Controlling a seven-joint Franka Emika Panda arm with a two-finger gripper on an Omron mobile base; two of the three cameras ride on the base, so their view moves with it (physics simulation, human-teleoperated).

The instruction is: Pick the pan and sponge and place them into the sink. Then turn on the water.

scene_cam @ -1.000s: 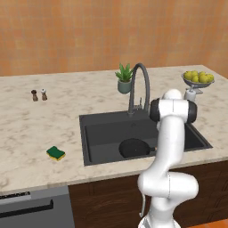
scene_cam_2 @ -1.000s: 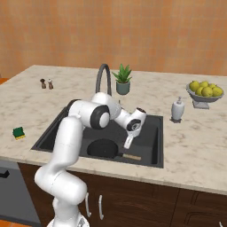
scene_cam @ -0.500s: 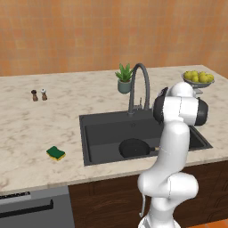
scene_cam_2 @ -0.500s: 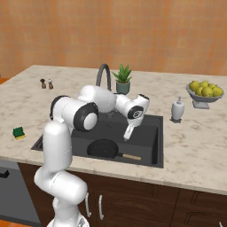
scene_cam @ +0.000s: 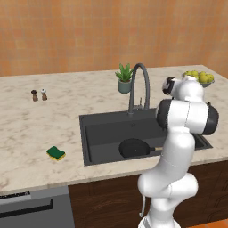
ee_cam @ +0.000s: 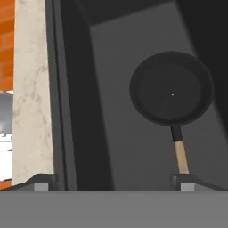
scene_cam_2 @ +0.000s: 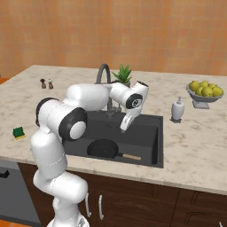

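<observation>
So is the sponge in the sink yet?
No, the sponge lies on the counter left of the sink.

The rendered scene is lit evenly and brightly, with no single light source to be made out. Only faint, soft shadows are cast on the pale marbled stone counter. The dark grey recessed rectangular sink is rendered dim and flat. No glare is seen. Edges are slightly soft and pixelated; no edge distortion is noticed.

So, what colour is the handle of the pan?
The pan handle is dark near the pan and light tan toward its end, clearest in the hand view.
</observation>
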